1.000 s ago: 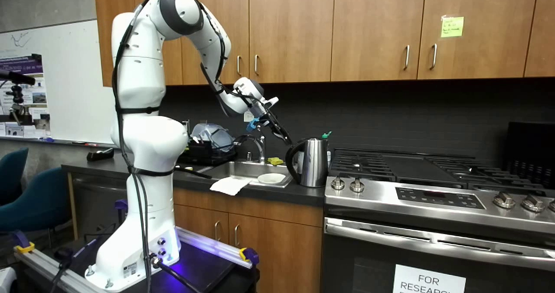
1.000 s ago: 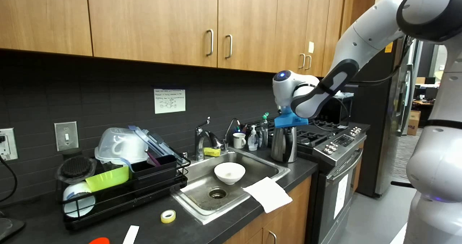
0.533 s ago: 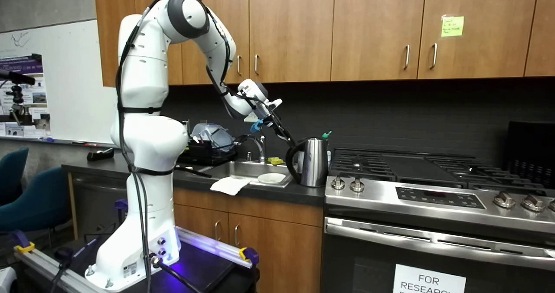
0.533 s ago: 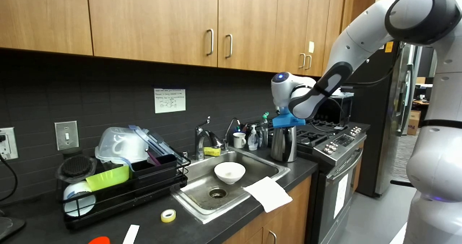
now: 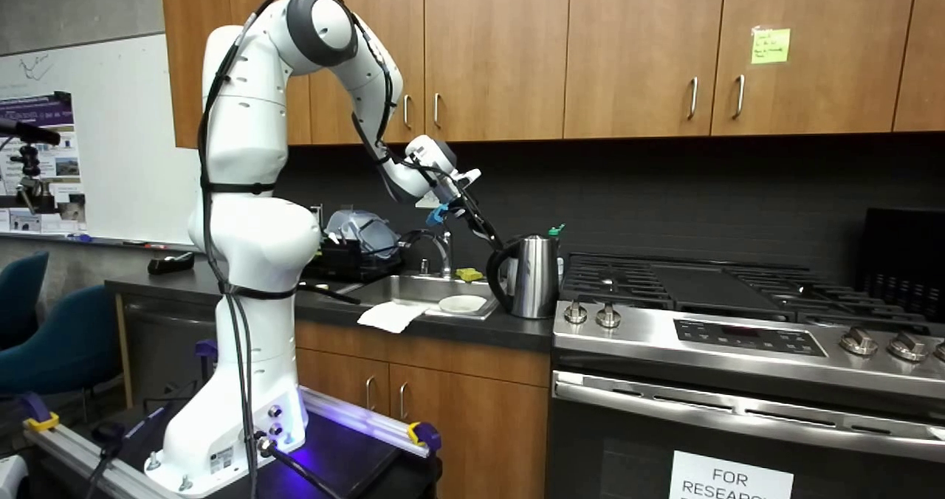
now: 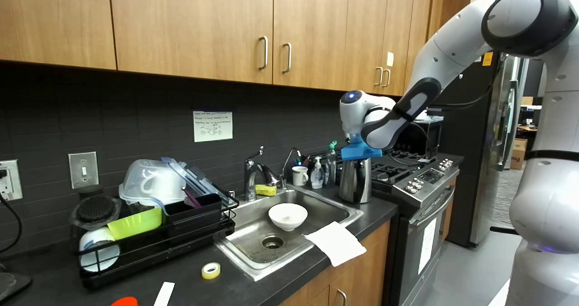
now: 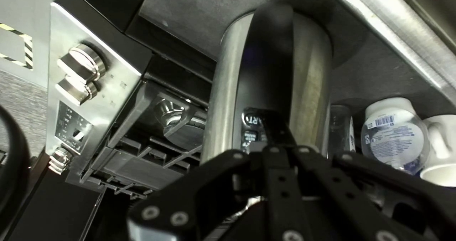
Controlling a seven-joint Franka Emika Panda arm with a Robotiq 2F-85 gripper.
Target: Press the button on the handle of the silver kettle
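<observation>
The silver kettle (image 5: 537, 277) stands upright on the dark counter beside the stove; it also shows in an exterior view (image 6: 350, 183) and the wrist view (image 7: 313, 73). Its black handle (image 5: 493, 274) faces the arm, and the handle's top carries buttons. In the wrist view a START button (image 7: 251, 118) shows partly, with a KEEP WARM button (image 7: 250, 135) below it. My gripper (image 7: 273, 119) is shut, its joined fingertips over the START button and covering its right part. Whether they touch or press it cannot be told. In an exterior view the gripper (image 5: 496, 243) meets the handle's top.
The sink (image 6: 258, 220) with a white bowl (image 6: 287, 216) lies beside the kettle. A soap bottle (image 6: 317, 174), a green-capped bottle (image 6: 331, 165) and a white mug (image 6: 300, 175) stand behind. The stove (image 5: 686, 285) adjoins. A paper towel (image 6: 337, 243) hangs over the counter edge.
From a second ago to half a second ago my arm moved slightly down and toward the kettle, bringing the fingertips to the handle's top. Since then it has barely moved. The kettle stays in place.
</observation>
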